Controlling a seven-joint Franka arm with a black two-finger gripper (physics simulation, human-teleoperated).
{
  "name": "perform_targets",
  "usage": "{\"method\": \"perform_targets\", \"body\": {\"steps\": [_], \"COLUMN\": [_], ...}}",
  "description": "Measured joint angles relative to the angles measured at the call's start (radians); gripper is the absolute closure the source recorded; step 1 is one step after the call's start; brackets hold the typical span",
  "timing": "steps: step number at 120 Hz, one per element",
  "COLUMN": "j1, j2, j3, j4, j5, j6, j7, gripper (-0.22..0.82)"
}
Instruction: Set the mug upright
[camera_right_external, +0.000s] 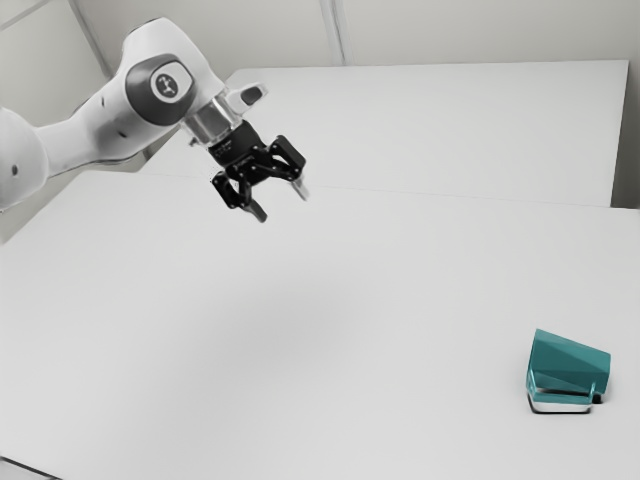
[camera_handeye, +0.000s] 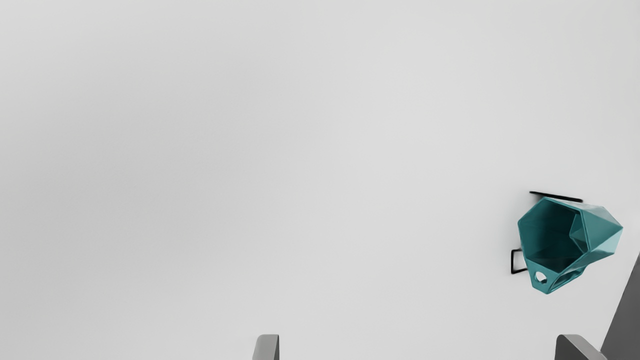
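Observation:
My gripper (camera_right_external: 282, 203) hangs high above the table at the exterior view's upper left, open, with nothing held. A teal faceted mug (camera_right_external: 568, 365) lies on its side on the table at the exterior view's lower right, far from the hand. Seen from the wrist, the mug (camera_handeye: 600, 230) turns its open mouth toward the camera's side, with its handle (camera_handeye: 547, 285) on the side nearer my fingers. The gripper (camera_handeye: 417, 347) has its two fingertips wide apart there, neither touching the mug.
The white table (camera_right_external: 300, 330) spreads beneath the arm and around the mug. A second white surface (camera_right_external: 440, 130) stands behind it. In the wrist view, a dark grey area (camera_handeye: 625, 310) lies past a table edge close to the mug.

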Motion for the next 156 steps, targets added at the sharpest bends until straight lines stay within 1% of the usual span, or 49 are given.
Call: {"method": "perform_targets", "body": {"steps": [16, 32, 45, 60, 72, 82, 115, 131, 156], "j1": [-0.031, -0.043, -0.079, -0.103, -0.145, -0.163, -0.277, -0.334, -0.403], "j2": [0.042, 0.119, 0.167, 0.2, 0.232, 0.272, 0.369, 0.44, 0.473], "j3": [-0.011, -0.054, -0.065, -0.085, -0.098, -0.117, -0.127, -0.126, -0.129], "j4": [-0.058, -0.077, -0.105, -0.123, -0.123, -0.12, -0.09, -0.023, 0.014], "j5": [-0.139, -0.246, -0.314, -0.392, -0.441, -0.507, -0.709, -0.76, -0.817], "j6": [0.067, 0.129, 0.204, 0.279, 0.341, 0.377, 0.454, 0.498, 0.534], "j7": [-0.003, -0.005, 0.024, 0.121, 0.203, 0.279, 0.516, 0.599, 0.698], "gripper": [0.0, 0.0, 0.0, 0.0, 0.0, 0.0, 0.0, 0.0, 0.0]}}
